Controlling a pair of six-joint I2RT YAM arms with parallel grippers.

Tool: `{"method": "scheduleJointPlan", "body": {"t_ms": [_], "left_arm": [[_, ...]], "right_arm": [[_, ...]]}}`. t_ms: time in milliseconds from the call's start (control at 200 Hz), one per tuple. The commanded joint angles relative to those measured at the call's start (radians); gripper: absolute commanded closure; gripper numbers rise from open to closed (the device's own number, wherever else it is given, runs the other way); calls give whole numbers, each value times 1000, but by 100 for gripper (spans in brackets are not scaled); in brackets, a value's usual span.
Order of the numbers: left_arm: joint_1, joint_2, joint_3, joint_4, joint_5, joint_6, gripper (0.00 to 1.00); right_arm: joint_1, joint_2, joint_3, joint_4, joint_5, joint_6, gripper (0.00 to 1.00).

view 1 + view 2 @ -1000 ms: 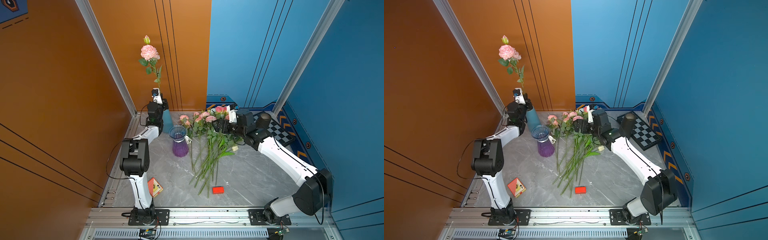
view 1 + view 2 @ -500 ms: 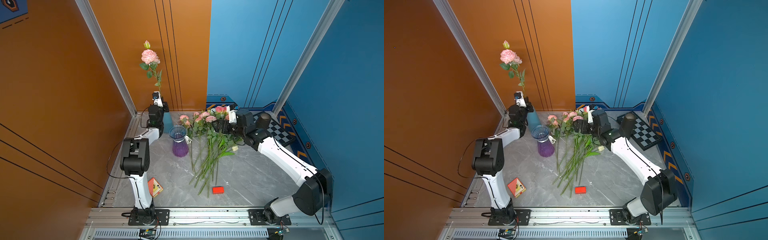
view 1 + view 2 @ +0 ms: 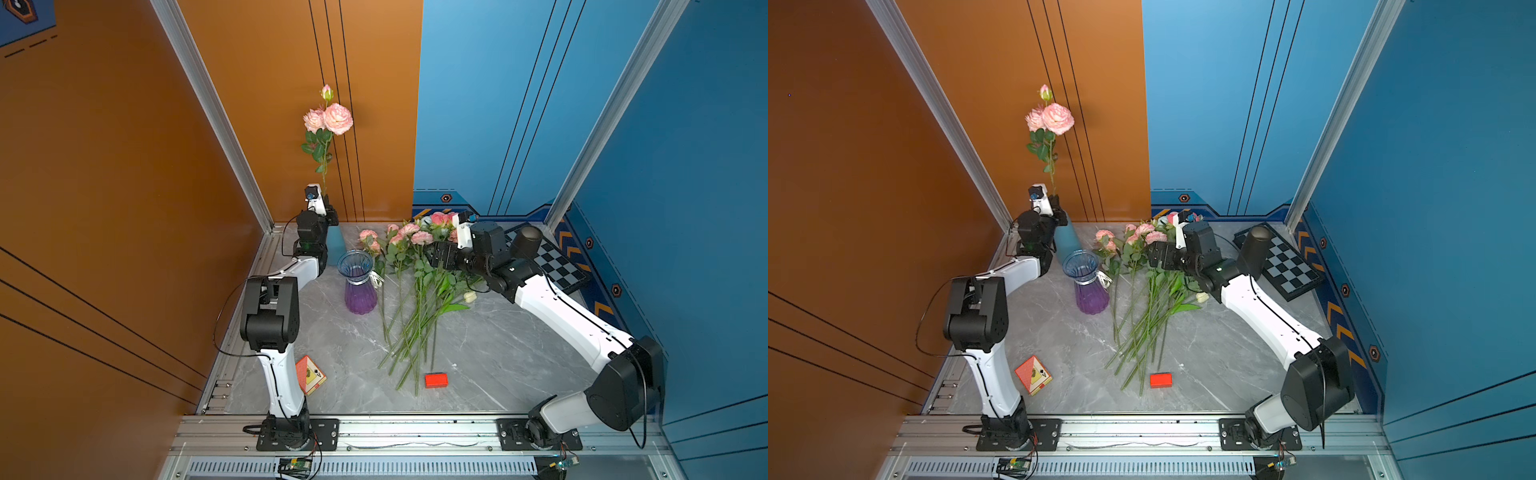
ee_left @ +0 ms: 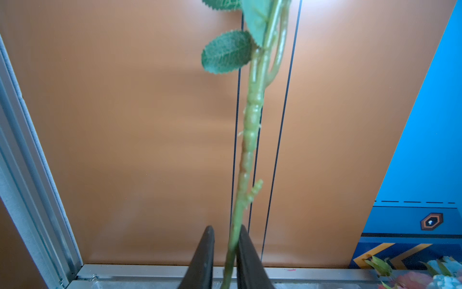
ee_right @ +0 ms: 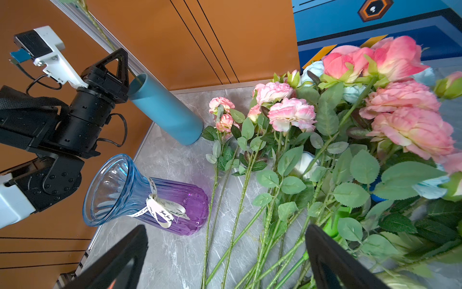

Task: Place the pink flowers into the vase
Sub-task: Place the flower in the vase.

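Note:
One pink flower [image 3: 332,118] stands upright at the back left. Its green stem [image 4: 250,140] runs down between the fingers of my left gripper [image 4: 225,227] into the mouth of a teal cylinder [image 5: 165,110]. The jaws stand slightly apart: the stem leans on one finger, with a gap to the other. The glass vase [image 3: 358,282], blue at the rim and purple below, stands empty beside the cylinder. More pink flowers [image 3: 409,241] lie in a pile on the table. My right gripper [image 5: 226,230] hovers wide open over their stems, holding nothing.
Pale blue flowers [image 5: 312,70] and white ones are mixed into the pile. A red block [image 3: 436,380] and a card box [image 3: 310,374] lie near the front. A chessboard [image 3: 557,266] and a dark cylinder [image 3: 528,241] sit at the back right. The orange wall is close behind the left gripper.
The held flower has sunk a little and its head has swung right. The left jaws have parted slightly around the stem. The right arm has not moved.

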Motion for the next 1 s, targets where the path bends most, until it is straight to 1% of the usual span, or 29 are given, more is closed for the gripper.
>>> {"method": "scheduleJointPlan", "body": {"t_ms": [0,65,130,310,476,566,626,681,771,796,811,841,996], "left_arm": [[-3,-30,-22,4,23,0,78],[-3,-38,-26,3,26,0,77],[-4,-46,-31,4,29,3,71],[-8,-65,-37,4,37,4,64],[-19,-86,-41,4,40,6,63],[-27,-112,-53,3,48,13,57],[-34,-131,-64,4,57,16,50],[-43,-149,-74,3,61,19,40],[-61,-183,-92,4,79,22,16],[-66,-192,-96,4,86,24,4],[-70,-197,-99,4,89,27,0],[-78,-208,-105,2,96,31,1],[-119,-271,-142,2,143,45,1]], "right_arm": [[5,-3,-11,1,0,13,0],[6,-5,-14,2,3,15,0],[6,-7,-17,-1,9,15,0],[6,-9,-24,-10,11,18,0],[4,-16,-33,-13,14,18,0],[4,-19,-38,-14,14,18,0],[4,-17,-38,-18,16,16,0],[4,-16,-38,-26,22,12,0],[1,-13,-40,-37,35,9,0],[0,-10,-40,-40,38,9,0],[-1,-9,-41,-42,38,9,0],[-2,-6,-42,-44,41,7,0],[-6,14,-37,-65,49,-2,0]]}}
